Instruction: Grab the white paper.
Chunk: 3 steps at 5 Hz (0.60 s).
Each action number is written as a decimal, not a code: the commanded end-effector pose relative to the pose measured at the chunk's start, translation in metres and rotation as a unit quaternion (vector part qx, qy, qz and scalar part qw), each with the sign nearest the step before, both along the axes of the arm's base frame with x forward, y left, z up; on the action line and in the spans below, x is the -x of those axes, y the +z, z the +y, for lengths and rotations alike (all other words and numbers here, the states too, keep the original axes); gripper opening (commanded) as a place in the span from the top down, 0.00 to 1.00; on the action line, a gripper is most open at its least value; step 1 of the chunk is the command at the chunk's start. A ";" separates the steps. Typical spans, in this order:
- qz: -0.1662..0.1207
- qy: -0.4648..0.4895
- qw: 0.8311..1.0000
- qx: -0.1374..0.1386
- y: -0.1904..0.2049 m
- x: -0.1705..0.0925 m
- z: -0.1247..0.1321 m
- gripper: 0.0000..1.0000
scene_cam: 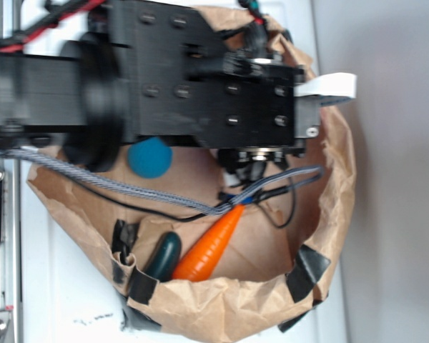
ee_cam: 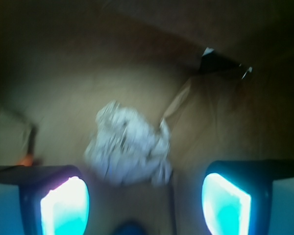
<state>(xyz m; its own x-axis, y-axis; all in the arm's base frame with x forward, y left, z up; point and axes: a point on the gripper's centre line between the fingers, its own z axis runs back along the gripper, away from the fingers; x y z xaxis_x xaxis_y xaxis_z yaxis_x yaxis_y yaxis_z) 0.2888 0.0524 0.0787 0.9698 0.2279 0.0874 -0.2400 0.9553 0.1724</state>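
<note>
In the exterior view, a teal ball [scene_cam: 149, 158], a dark green vegetable [scene_cam: 162, 255] and an orange carrot [scene_cam: 211, 246] lie in the brown paper bag [scene_cam: 337, 193] beneath the arm. From the wrist, the gripper [ee_cam: 146, 203] has its fingers [ee_cam: 64, 205] spread apart, and the white paper [ee_cam: 129, 145] sits just ahead between them, unobstructed.

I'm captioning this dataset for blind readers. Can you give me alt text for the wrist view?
A crumpled ball of white paper lies on the brown paper bag's floor, just ahead of the open gripper. Its two glowing teal fingers frame the bottom corners; the picture is blurred.
</note>
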 end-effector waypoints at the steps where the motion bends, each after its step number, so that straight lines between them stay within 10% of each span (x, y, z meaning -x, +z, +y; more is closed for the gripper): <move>1: -0.060 -0.006 0.998 0.035 0.014 -0.029 0.008 0.00; 3: -0.068 -0.030 0.996 0.057 -0.004 -0.026 -0.008 0.00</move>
